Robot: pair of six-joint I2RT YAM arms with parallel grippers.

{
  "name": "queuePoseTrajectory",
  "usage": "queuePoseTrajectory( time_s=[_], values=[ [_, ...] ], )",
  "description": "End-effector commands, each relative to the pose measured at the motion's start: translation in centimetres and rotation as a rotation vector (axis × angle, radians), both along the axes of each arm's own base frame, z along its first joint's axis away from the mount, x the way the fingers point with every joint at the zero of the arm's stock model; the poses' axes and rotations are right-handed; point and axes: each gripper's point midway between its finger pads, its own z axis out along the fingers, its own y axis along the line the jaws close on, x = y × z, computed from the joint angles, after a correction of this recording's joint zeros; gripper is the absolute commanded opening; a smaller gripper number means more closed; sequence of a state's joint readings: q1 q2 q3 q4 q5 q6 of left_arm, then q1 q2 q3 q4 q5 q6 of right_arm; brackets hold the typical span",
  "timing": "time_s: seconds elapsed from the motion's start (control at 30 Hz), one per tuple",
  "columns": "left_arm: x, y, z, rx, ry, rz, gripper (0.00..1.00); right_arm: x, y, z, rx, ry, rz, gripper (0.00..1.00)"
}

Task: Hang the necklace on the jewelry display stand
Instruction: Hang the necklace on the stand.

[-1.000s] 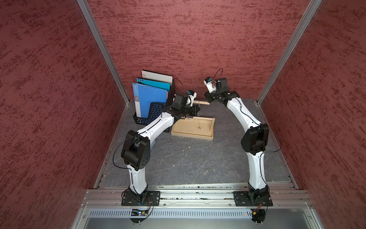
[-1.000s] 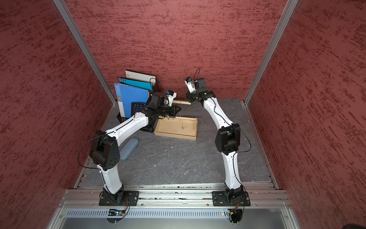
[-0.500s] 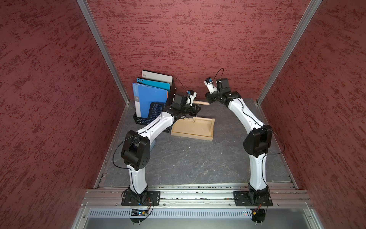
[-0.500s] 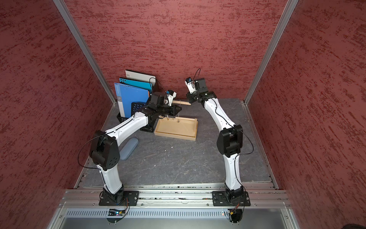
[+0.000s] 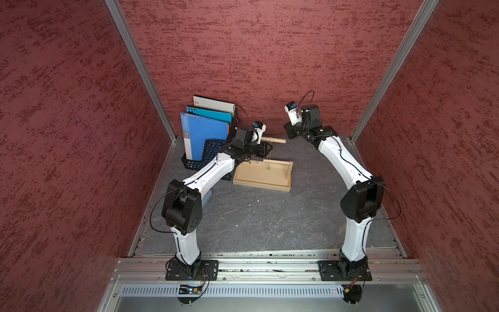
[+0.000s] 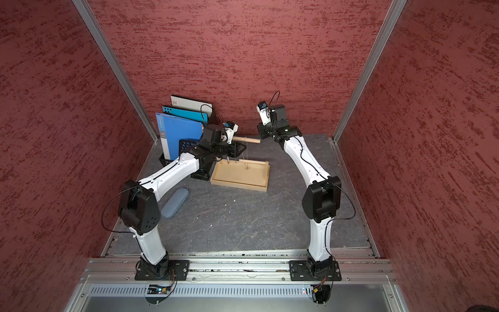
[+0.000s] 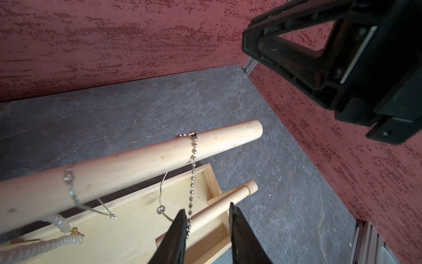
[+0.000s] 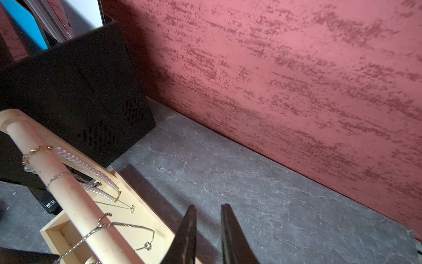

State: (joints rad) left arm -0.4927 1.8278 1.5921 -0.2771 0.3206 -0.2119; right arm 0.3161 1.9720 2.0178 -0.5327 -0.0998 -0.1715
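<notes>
Necklace (image 7: 194,160) lay over the dowel (image 7: 137,164) of the jewelry display stand (image 5: 262,185); left claw (image 7: 207,206) stood parted, one finger (image 7: 175,237) apparently touching it; a straight retreat would avoid snagging; right claw (image 8: 208,205) slightly parted, empty.

Partial white "MO" on black box (image 8: 44,197)

I see a dark grey, stone-veined tabletop (image 5: 270,221). At its back stands a pale wooden jewelry display stand (image 5: 262,186) on its rimmed tray base, with a black mesh file rack (image 5: 194,162) of blue folders just beside it. A grey-blue oval case (image 6: 175,202) lies apart, nearer the front.
</notes>
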Motion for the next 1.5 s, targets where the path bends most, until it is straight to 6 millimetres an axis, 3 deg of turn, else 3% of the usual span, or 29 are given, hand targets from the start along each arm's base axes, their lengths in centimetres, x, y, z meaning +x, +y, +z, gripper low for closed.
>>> queuePoseTrajectory(
  time_s=[0.0, 0.5, 0.7, 0.87, 1.07, 1.3, 1.4, 1.47],
  values=[
    [-0.2, 0.9, 0.4, 0.013, -0.015, 0.012, 0.36, -0.6, -0.7, 2.6, 0.038, -0.057, -0.039, 0.22],
    [-0.1, -0.1, -3.5, 0.015, 0.081, -0.017, 0.44, -2.3, -1.3, 3.4, 0.119, -0.05, -0.078, 0.23],
    [-0.3, -0.5, -2.9, 0.024, 0.051, -0.017, 0.45, -2.8, -1.1, 3.5, 0.174, -0.039, -0.079, 0.23],
    [-0.8, 0.6, -0.8, 0.048, -0.01, 0.003, 0.45, -3.9, -1.3, 3.3, 0.231, -0.026, -0.092, 0.26],
    [-2.4, 2.3, 3.6, 0.048, -0.121, 0.028, 0.46, -6.6, -2.8, 3.1, 0.249, -0.028, -0.137, 0.32],
    [-5.7, 5.4, 10.2, 0.027, -0.299, 0.074, 0.49, -12.2, -6.6, 2.6, 0.26, -0.039, -0.265, 0.47],
    [-7.4, 7.9, 11.8, 0.054, -0.365, 0.125, 0.54, -15.0, -8.9, 1.2, 0.266, -0.032, -0.35, 0.57],
    [-8.4, 10.0, 11.8, 0.088, -0.382, 0.176, 0.58, -16.9, -10.4, 0.0, 0.267, -0.025, -0.407, 0.68]
  ],
)
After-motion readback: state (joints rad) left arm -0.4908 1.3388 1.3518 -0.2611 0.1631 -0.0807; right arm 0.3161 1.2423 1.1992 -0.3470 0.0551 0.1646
